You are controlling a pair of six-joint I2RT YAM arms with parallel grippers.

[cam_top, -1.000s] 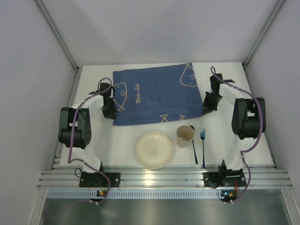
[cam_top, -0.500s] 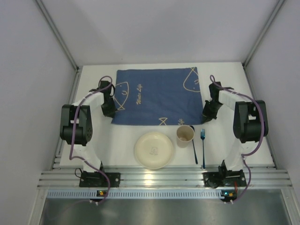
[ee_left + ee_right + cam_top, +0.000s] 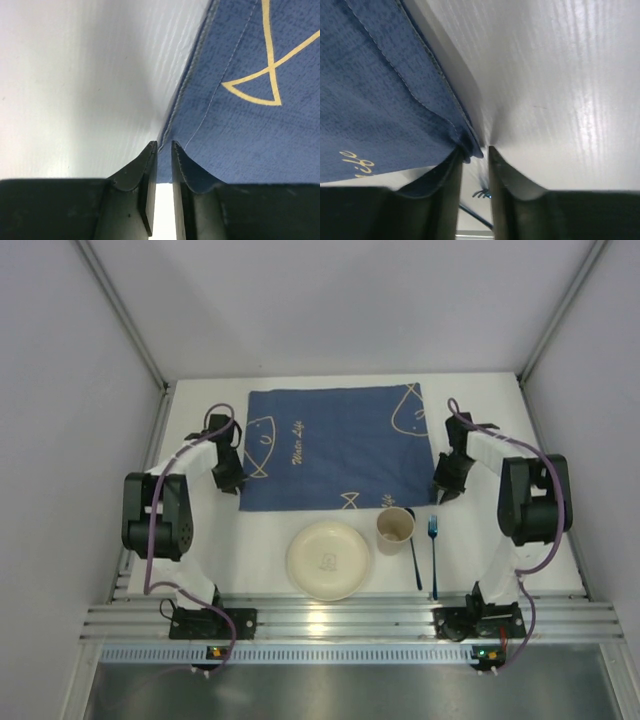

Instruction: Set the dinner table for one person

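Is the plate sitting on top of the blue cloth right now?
No, the plate lies on the bare white tabletop, just clear of the near edge of the blue cloth.

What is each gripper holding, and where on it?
Neither holds anything; both have let go of the cloth: the left gripper at its near left corner, the right gripper at its near right corner.

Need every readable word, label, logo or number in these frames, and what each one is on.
"Water Life": pale script on the blue cloth, top view.
"ife": gold script on the same cloth, right wrist view; the rest of the word is out of view.
Mark at the centre of the plate: too small to read.
Left wrist view: only a gold fish outline, no text.
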